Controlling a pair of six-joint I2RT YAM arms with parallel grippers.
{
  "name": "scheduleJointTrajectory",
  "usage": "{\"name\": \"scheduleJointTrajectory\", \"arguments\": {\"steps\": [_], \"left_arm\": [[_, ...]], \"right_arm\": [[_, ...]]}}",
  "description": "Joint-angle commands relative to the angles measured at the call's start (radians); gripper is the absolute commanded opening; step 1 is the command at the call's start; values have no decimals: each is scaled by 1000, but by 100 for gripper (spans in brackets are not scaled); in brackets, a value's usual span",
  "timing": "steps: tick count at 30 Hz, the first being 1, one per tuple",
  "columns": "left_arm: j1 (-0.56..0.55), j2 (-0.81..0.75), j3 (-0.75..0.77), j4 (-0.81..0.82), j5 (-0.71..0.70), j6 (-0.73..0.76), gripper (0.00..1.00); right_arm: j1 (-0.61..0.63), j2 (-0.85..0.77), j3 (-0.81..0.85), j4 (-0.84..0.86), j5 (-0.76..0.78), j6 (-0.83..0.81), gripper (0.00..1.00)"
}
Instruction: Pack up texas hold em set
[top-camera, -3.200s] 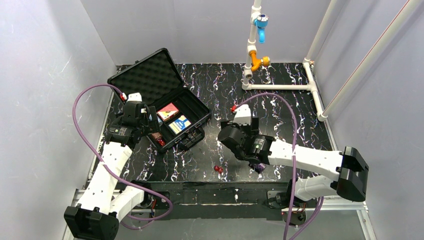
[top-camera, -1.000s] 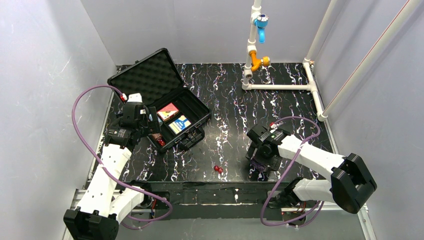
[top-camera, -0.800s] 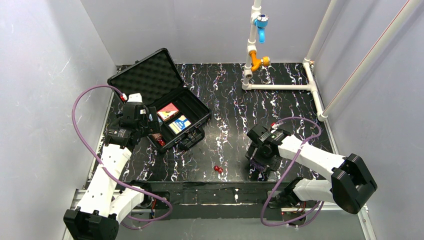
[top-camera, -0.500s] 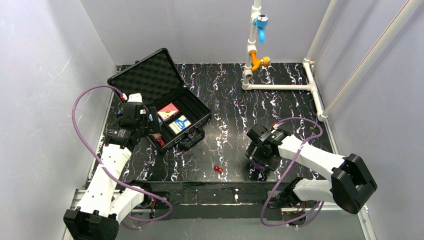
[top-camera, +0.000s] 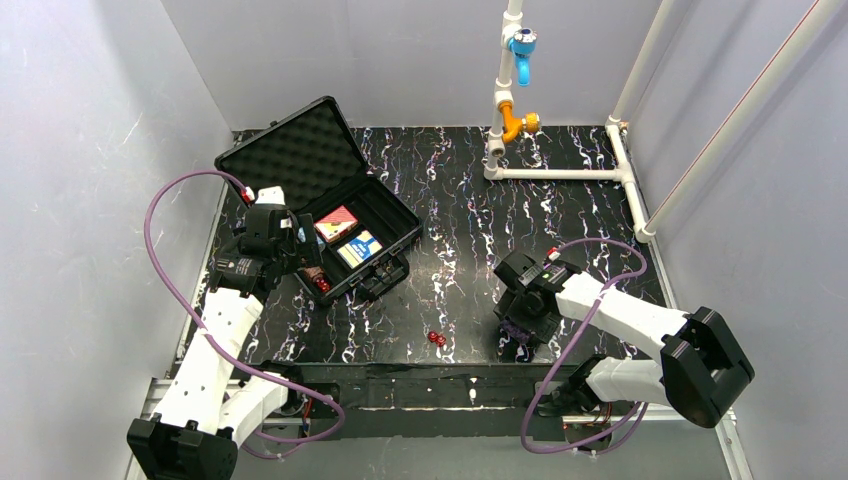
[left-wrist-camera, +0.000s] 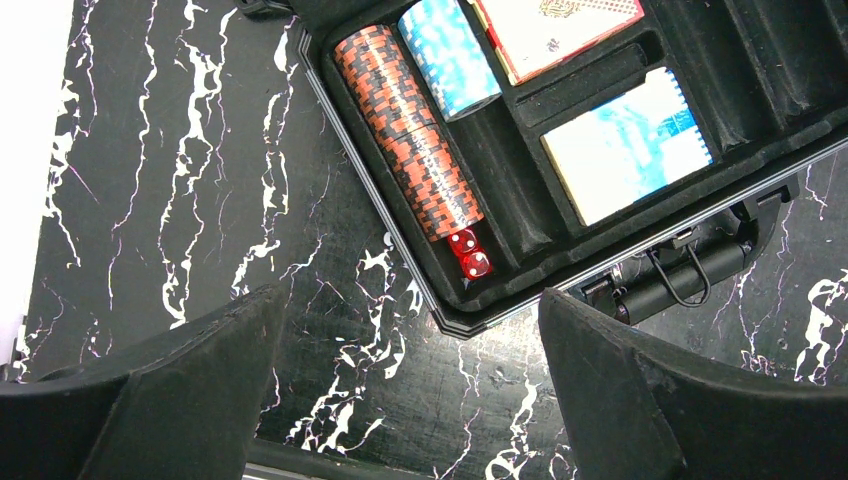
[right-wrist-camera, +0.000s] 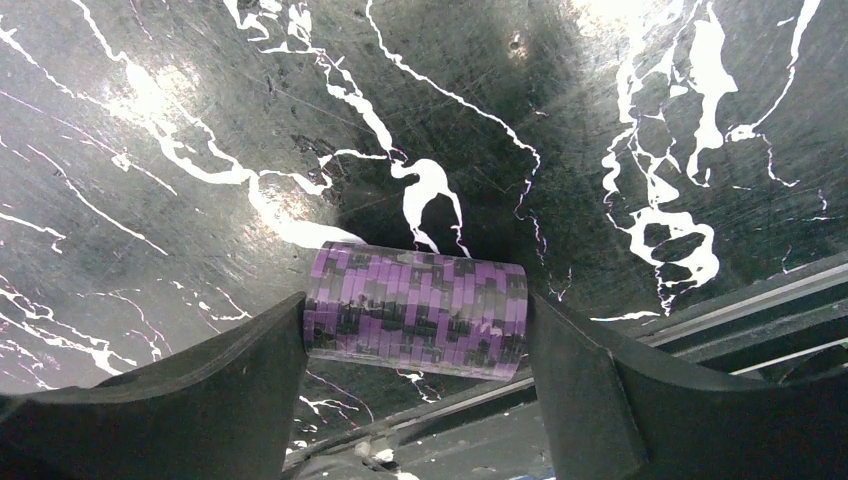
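Observation:
The black case (top-camera: 395, 215) lies open at the left with its egg-crate foam lid (top-camera: 290, 152) up. It holds a red card box (top-camera: 336, 223), a blue card box (top-camera: 358, 248), a brown chip stack (left-wrist-camera: 410, 135), a blue chip stack (left-wrist-camera: 448, 55) and red dice (left-wrist-camera: 469, 254). My left gripper (left-wrist-camera: 410, 400) is open and empty above the table by the case's near corner. My right gripper (right-wrist-camera: 415, 345) is closing on the purple chip stack (right-wrist-camera: 416, 310), at its two ends near the table's front edge; it also shows in the top view (top-camera: 514, 331). Two more red dice (top-camera: 436, 339) lie on the table.
A white pipe frame (top-camera: 560, 172) with blue and orange fittings stands at the back right. The case's handle and latch (left-wrist-camera: 680, 280) stick out at its front side. The metal rail of the table's front edge (right-wrist-camera: 700, 310) runs just beyond the purple stack.
My right arm swung from the table's middle back to the front right and came down over the purple chip stack. Over the last second it hardly moves. The left arm is still.

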Motion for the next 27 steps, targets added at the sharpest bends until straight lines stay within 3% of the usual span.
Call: {"name": "scheduleJointTrajectory", "arguments": {"steps": [1, 22, 27], "left_arm": [[0, -19, -7, -2, 2, 12, 98], [1, -21, -8, -2, -5, 12, 98], [0, -24, -8, -2, -18, 12, 98]], "right_arm": [[-3, 4, -6, 0, 13, 15, 82], [-2, -13, 86, 33, 34, -52, 18], [-2, -18, 122, 71, 32, -76, 11]]}}
